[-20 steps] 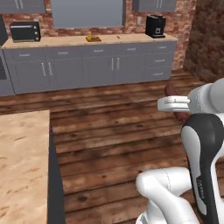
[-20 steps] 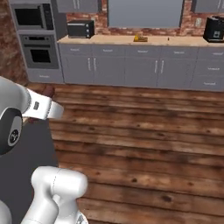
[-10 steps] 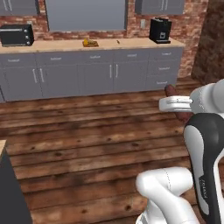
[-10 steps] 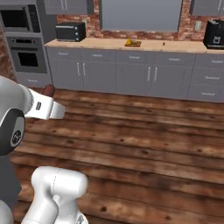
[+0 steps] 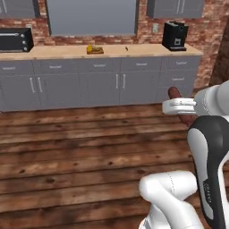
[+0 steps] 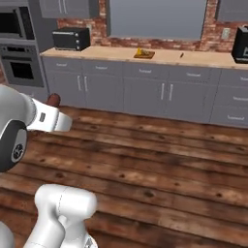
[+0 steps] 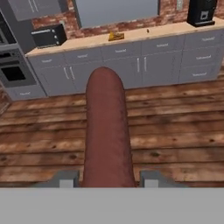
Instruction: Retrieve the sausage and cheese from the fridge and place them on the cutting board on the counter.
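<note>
pincer: closed narrow on the sausage, one grey finger at either side of its near end
sausage axis: long axis runs straight out from the pincer toward 12 o'clock in the hand view, rounded far end aimed at the surface; in the left base view its tip pokes out past the white hand
floor: dark brown wood planks, bare between the robot and the cabinets
surface: light tan worktop, well apart from the pincer, running across the far wall over grey cabinets with silver handles
board: small brown board on the surface at about 12 o'clock from the pincer in the hand view; a yellow-orange cheese sits on it
toaster oven: black, on the surface at 11 o'clock
coffee machine: black, on the surface at 1 o'clock
wall oven: built-in stack with a microwave above, at the left end of the cabinets in the right base view
wall: red brick, with a grey window panel above the board
</note>
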### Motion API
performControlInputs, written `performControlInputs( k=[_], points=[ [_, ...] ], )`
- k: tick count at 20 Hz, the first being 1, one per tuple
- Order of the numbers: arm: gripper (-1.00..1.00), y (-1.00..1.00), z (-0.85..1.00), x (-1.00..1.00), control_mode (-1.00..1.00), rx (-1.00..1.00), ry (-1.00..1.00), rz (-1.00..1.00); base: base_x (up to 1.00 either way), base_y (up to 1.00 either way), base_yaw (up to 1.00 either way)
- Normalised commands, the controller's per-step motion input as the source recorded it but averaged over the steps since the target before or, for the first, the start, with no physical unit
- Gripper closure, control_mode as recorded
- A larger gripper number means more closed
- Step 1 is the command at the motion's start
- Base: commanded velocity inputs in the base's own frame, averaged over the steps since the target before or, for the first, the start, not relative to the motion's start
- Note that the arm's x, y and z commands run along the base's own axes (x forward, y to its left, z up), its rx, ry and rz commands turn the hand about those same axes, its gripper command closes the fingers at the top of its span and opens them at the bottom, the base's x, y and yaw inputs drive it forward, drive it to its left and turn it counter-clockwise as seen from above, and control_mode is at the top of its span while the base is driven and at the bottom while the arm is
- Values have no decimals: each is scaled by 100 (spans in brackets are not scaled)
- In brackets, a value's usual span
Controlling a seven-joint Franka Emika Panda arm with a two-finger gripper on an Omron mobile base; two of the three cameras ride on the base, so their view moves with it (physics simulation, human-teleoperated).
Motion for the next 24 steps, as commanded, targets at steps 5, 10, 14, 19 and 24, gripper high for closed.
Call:
performControlInputs(
  k=[5, 10, 14, 19, 24],
  points=[
    [100, 0, 0, 0, 100, 0, 0, 0, 100, -58, 7],
    [100, 0, 0, 0, 100, 0, 0, 0, 100, -50, 9],
    [100, 0, 0, 0, 100, 0, 0, 0, 100, -51, 10],
    [100, 0, 0, 0, 100, 0, 0, 0, 100, -54, 4],
    [100, 0, 0, 0, 100, 0, 0, 0, 100, -43, 0]
  ],
)
